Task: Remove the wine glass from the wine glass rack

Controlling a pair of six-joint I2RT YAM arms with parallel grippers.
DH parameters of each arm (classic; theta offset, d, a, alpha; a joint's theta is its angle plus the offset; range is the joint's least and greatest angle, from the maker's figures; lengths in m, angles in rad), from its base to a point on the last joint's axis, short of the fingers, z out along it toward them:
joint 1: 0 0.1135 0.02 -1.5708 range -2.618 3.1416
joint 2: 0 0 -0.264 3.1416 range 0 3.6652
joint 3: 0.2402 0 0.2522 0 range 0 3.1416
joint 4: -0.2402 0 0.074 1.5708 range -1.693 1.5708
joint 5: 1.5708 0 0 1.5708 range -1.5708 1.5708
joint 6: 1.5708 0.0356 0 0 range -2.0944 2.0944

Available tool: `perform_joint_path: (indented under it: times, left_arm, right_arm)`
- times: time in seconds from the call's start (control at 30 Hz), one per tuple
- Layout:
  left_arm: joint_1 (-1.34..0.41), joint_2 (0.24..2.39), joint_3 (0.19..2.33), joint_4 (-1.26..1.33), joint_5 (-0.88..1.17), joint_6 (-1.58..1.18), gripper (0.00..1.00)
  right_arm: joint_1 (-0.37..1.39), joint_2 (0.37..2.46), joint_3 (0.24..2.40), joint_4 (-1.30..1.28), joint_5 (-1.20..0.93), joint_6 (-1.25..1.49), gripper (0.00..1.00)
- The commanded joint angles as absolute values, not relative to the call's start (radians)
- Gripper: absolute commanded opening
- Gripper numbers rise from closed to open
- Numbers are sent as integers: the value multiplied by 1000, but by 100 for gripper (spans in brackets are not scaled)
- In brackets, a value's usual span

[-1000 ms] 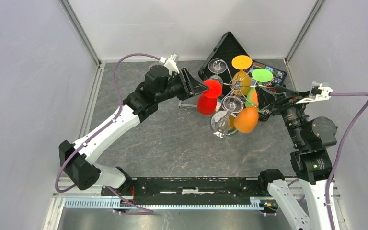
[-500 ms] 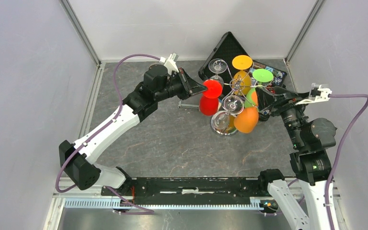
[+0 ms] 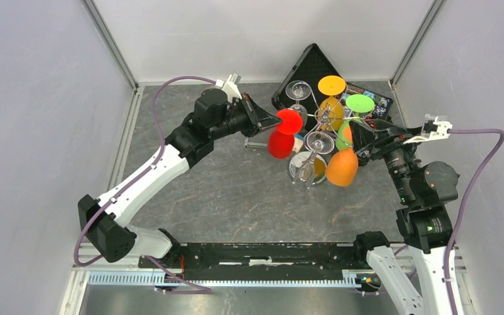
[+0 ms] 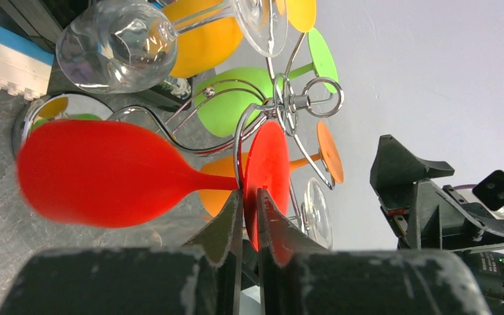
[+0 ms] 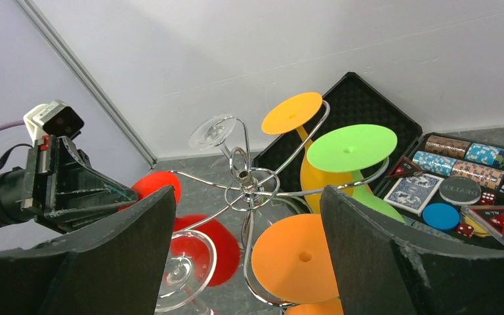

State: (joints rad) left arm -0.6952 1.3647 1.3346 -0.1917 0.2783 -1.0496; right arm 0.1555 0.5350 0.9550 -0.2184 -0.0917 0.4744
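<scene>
Left wrist view: my left gripper (image 4: 249, 213) was closed, its two fingers (image 4: 226, 226) pinched flat onto the rim of the red wine glass's round foot, which stood edge-on between them. The red wine glass (image 4: 105, 174) lay sideways in that view. Its stem ran from the foot to a bowl that was blurred at the edges. The stem passed through a curled wire arm of the wine glass rack (image 4: 289, 105), so the glass still hung on the rack.

In the right wrist view my right gripper (image 5: 246, 216) was spread wide and held nothing. One finger (image 5: 125, 256) stood on each side of the rack's top, clear of the wire. The foot of an orange glass (image 5: 295, 259) lay between them, with a green glass (image 5: 351, 147) and a clear glass (image 5: 213, 131) hanging farther out.

In the top view the rack (image 3: 321, 118) stood on the grey table (image 3: 236, 190), just in front of the open black case (image 3: 312, 65) at the far wall, with my arms on either side of it.

A second before, my left fingers had stood apart around the red foot; now they had shut on it. The red bowl had swung slightly to the left. The nearest orange glass had shifted a little too. My right gripper had stayed open beside the rack.
</scene>
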Motion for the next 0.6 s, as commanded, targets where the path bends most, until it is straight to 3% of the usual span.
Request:
perform_joint_path:
  times: [0.0, 0.2, 0.27, 0.37, 0.57]
  left_arm:
    - [-693, 1292, 1344, -151, 245, -1069, 2]
    - [-693, 1291, 1343, -174, 233, -1058, 16]
    - [-692, 1287, 1341, -176, 228, -1057, 15]
    - [-692, 1287, 1338, -169, 230, -1058, 2]
    - [-693, 1292, 1339, -128, 228, -1069, 2]
  right_arm:
    - [158, 524, 950, -183, -78, 477, 85]
    - [159, 522, 945, -184, -77, 482, 85]
    - [159, 520, 945, -185, -77, 483, 85]
    - [160, 517, 944, -185, -73, 483, 85]
    - [160, 514, 942, -185, -70, 485, 85]
